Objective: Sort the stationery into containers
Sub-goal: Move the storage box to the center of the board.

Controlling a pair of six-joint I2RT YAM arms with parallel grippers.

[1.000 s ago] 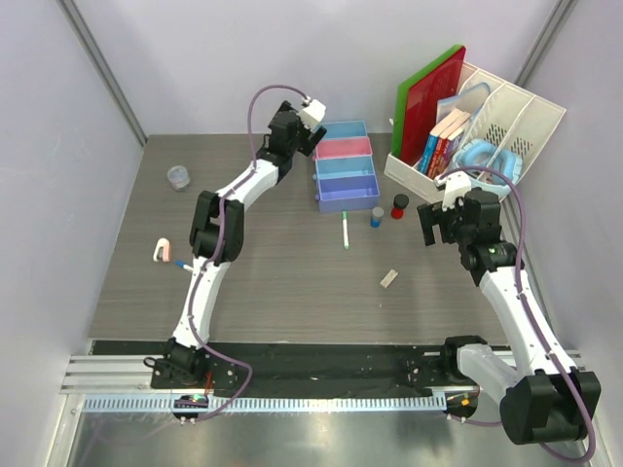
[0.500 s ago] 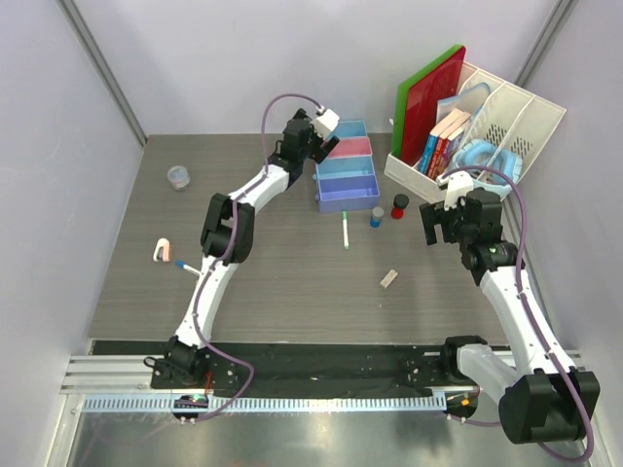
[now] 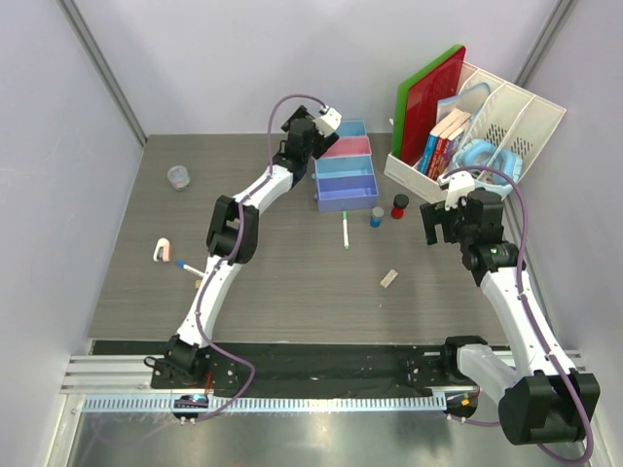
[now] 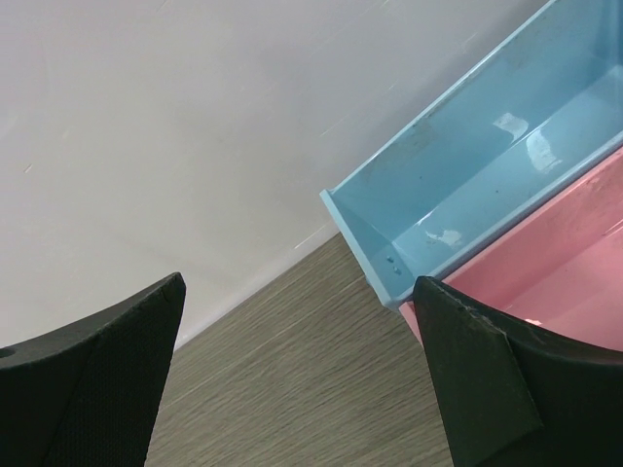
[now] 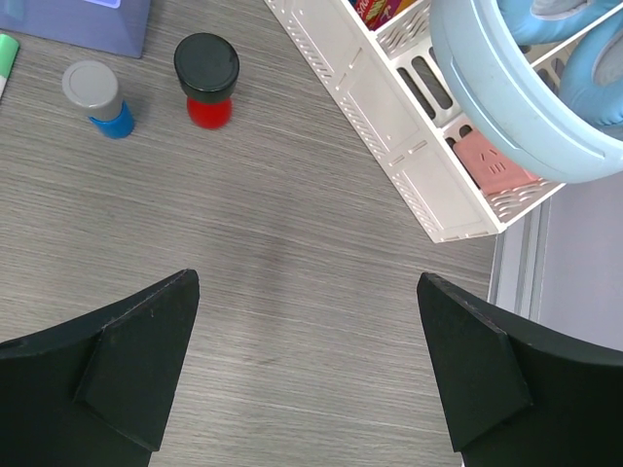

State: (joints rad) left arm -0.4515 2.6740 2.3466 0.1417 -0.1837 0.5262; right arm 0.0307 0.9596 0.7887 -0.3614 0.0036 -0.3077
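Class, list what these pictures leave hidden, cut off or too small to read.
Right wrist: pen, cut by left edge, only green end shows.
Right wrist: lavender tray, cut by top edge.
Left wrist: pink tray, cut by right edge and a finger.
Top view: books, titles too small.

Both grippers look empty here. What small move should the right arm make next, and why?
Probably shift the right gripper toward the red cylinder with the black cap and lower over it: the jaws are open and empty, and that upright cylinder is the loose item nearest them, outside the trays.
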